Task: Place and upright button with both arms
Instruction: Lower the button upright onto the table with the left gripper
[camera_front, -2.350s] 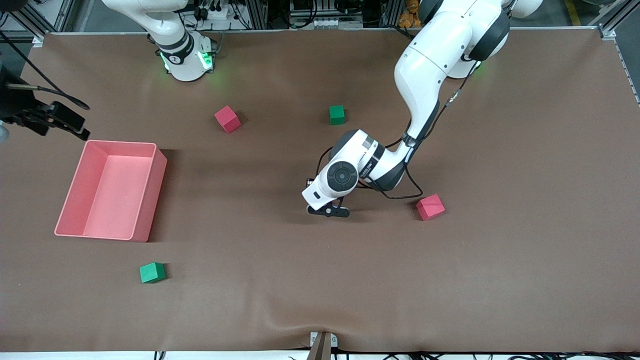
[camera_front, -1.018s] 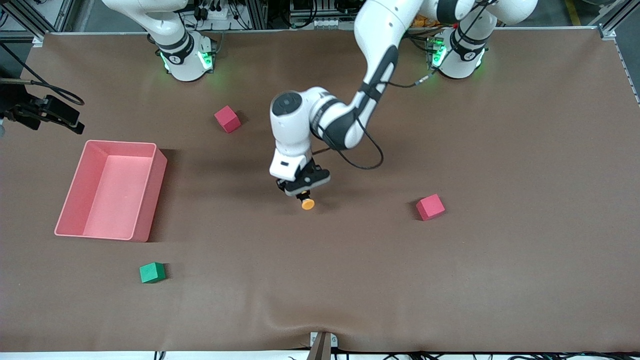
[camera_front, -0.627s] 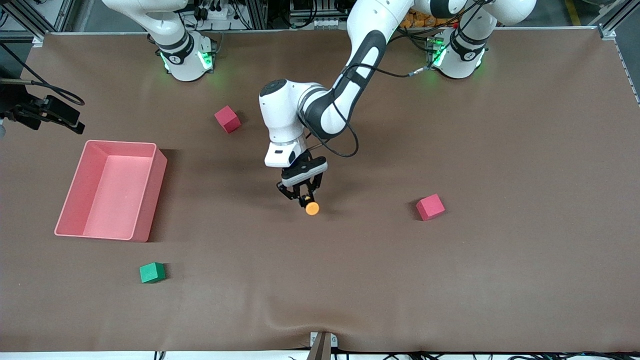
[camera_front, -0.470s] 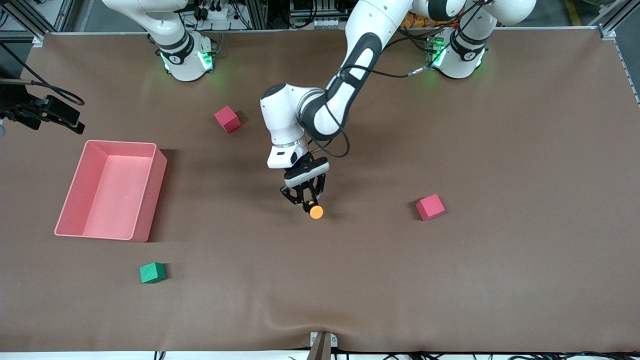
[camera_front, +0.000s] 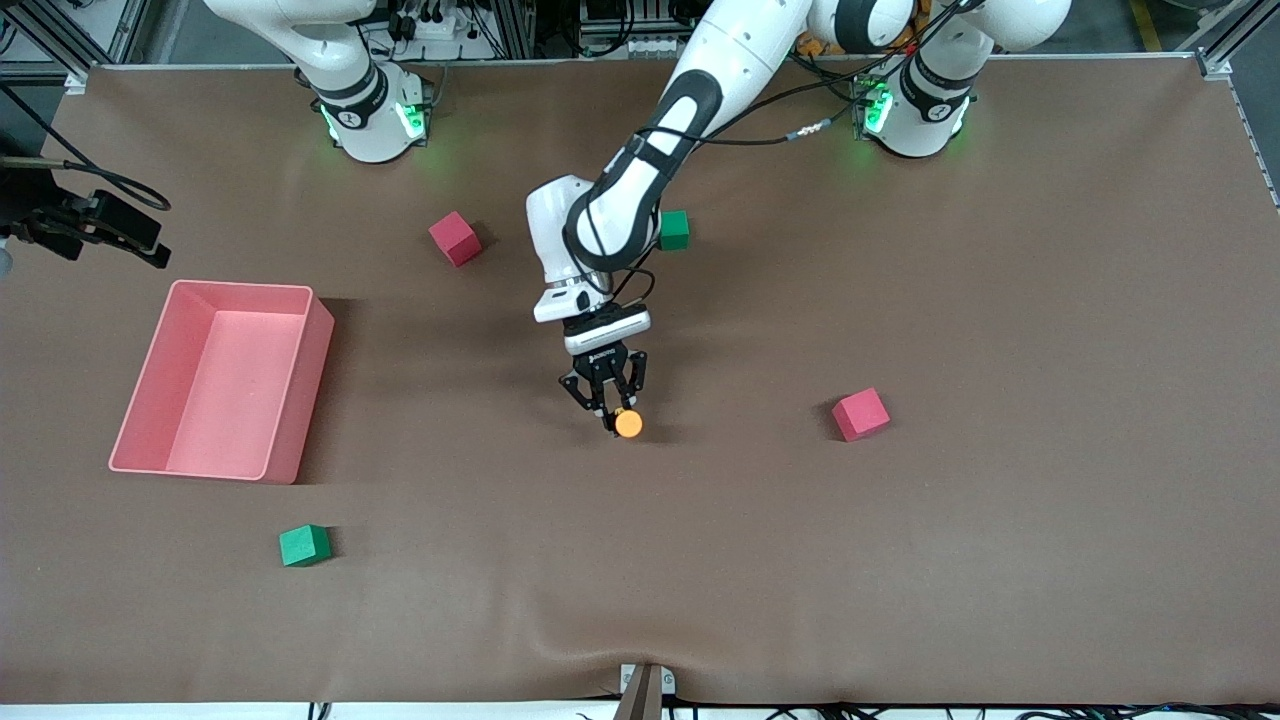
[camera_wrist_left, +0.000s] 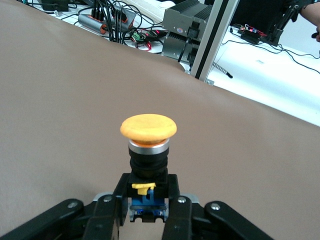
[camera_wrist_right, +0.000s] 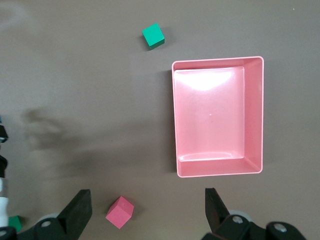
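The button (camera_front: 628, 423) has a round orange cap on a black-and-blue body. My left gripper (camera_front: 612, 412) is shut on that body, low over the middle of the table. In the left wrist view the cap (camera_wrist_left: 148, 128) points away from the left gripper (camera_wrist_left: 148, 199), whose fingers (camera_wrist_left: 111, 200) press the blue base from both sides. My right gripper (camera_wrist_right: 147, 214) is open and holds nothing. It hangs high over the table beside the pink bin (camera_wrist_right: 218, 60), at the right arm's end.
The pink bin (camera_front: 300, 400) stands at the right arm's end. One red cube (camera_front: 455, 238) and one green cube (camera_front: 674, 229) lie near the bases. Another red cube (camera_front: 860, 414) lies toward the left arm's end, and another green cube (camera_front: 304, 545) lies nearer the front camera than the bin.
The left gripper has carried the button a little toward the front camera and turned at the wrist. Its forearm swung aside, uncovering the green cube near the bases. The right arm has barely moved.
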